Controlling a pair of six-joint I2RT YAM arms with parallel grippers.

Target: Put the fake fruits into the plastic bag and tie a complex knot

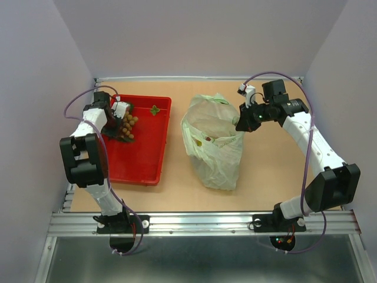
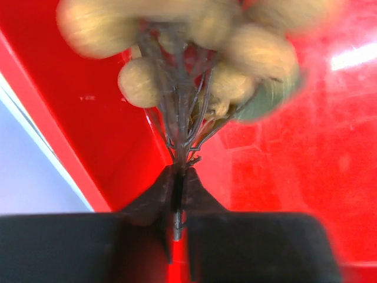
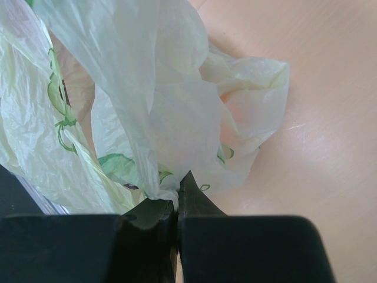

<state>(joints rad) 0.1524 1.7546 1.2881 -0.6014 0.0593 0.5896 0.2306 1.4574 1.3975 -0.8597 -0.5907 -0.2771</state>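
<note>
The pale-green plastic bag [image 1: 213, 144] stands open in the middle of the table, with a fruit or two dimly visible inside. My right gripper [image 1: 241, 125] is shut on the bag's right rim; in the right wrist view the film [image 3: 171, 118] is pinched between the fingers. My left gripper [image 1: 116, 124] is shut on the stem of the brownish bunch [image 1: 128, 125] over the red tray's [image 1: 147, 165] far left corner. In the left wrist view the bunch [image 2: 194, 65] hangs from my gripper [image 2: 178, 177]. A small green sprig [image 1: 154, 109] lies in the tray.
The red tray sits left of the bag. Purple-white walls close in the table on three sides. The metal rail with the arm bases [image 1: 200, 223] runs along the near edge.
</note>
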